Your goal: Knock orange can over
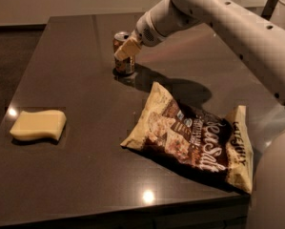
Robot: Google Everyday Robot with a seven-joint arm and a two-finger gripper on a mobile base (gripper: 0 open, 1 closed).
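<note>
Orange can [126,65], copper-bodied and silver-topped, stands upright, jaws against it.

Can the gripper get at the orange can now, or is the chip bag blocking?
Probably yes. The gripper is right at the upright orange can; the chip bag lies apart, nearer the camera, out of its way.

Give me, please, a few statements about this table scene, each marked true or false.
1. The orange can stands upright on the table. True.
2. The end effector hovers over the chip bag. False: it is at the can's upper part, at the far end of the table.
3. The chip bag lies flat, nearer the camera than the can. True.
4. The yellow sponge touches the can. False: it lies well apart, near the table's left edge.
</note>
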